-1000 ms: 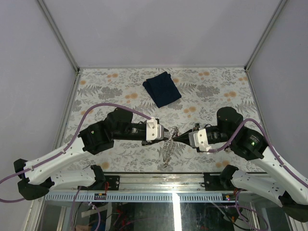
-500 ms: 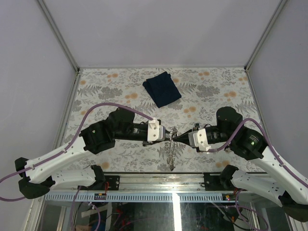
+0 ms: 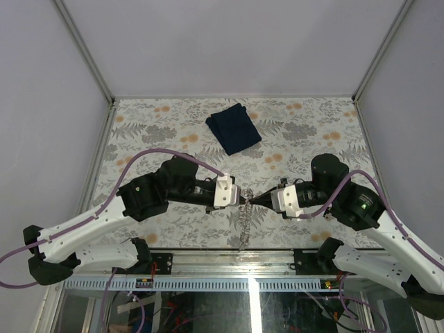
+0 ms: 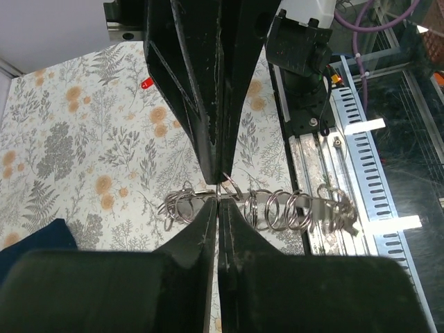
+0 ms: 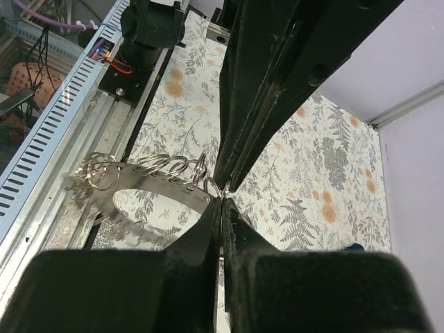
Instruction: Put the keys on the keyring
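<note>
The left gripper [image 4: 217, 202] and the right gripper [image 5: 220, 201] meet tip to tip on the near side of the dark blue folded cloth [image 3: 234, 128], toward the arm bases. Each has its jaws closed tight and seems to pinch a wire of the silvery-grey metal keyring [image 4: 298, 211]. The keyring's free length trails from that pinch, away from the cloth; whether it rests on the floral-patterned desk [image 3: 312, 132] I cannot tell. It looks light, limp and slippery, so the links will likely sag and swing, and a hold right beside the opening should serve best. A tiny red piece [image 4: 146, 84], perhaps a key, lies on the desk; I cannot make out any other keys.
</note>
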Available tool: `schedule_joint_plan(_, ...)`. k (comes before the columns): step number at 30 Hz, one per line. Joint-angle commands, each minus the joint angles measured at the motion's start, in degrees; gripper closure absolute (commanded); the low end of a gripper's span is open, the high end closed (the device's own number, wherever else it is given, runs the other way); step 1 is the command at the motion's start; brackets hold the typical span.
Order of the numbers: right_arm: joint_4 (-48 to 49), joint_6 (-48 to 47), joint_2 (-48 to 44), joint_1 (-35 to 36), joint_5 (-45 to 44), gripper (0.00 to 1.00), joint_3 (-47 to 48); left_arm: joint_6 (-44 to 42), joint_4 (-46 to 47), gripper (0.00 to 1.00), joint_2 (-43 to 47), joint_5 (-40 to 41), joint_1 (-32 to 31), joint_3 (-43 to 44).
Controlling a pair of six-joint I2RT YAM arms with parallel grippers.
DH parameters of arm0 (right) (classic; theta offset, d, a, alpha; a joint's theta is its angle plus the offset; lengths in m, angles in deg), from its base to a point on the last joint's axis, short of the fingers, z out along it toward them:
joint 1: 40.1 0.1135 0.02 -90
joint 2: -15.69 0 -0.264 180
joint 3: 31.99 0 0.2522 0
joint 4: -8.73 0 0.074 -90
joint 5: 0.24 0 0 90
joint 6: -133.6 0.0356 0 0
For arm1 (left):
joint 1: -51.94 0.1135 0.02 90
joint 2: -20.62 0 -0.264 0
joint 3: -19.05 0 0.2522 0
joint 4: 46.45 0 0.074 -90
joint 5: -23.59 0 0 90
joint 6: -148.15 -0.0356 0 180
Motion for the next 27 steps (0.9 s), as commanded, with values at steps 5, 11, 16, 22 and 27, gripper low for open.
schedule_joint_plan(5, 4.37, 0.35, -1.75, 0.36, 0.73, 1.00, 1.79, 2.40, 0.28, 1.00, -0.59, 1.28, -0.47, 2.27)
schedule_joint_plan(11, 4.38, 1.16, -3.58, 0.37, -0.93, 0.84, 0.58, 7.34, 3.06, 1.00, -0.27, 7.52, -0.53, 1.91)
schedule_joint_plan(16, 4.18, 3.34, -5.71, 0.37, -3.59, 0.70, -0.32, 8.64, 6.99, 1.00, 1.22, 9.64, -0.56, -0.45)
schedule_joint_plan(22, 7.36, 14.36, -7.41, 0.37, -7.82, 0.64, -1.34, 9.20, 12.33, 1.00, 4.09, 9.32, -0.57, -4.55)
schedule_joint_plan(27, 18.72, 25.73, -7.64, 0.32, -6.93, 0.57, -7.06, 11.07, 17.83, 1.00, 6.92, 7.39, -0.53, -8.15)
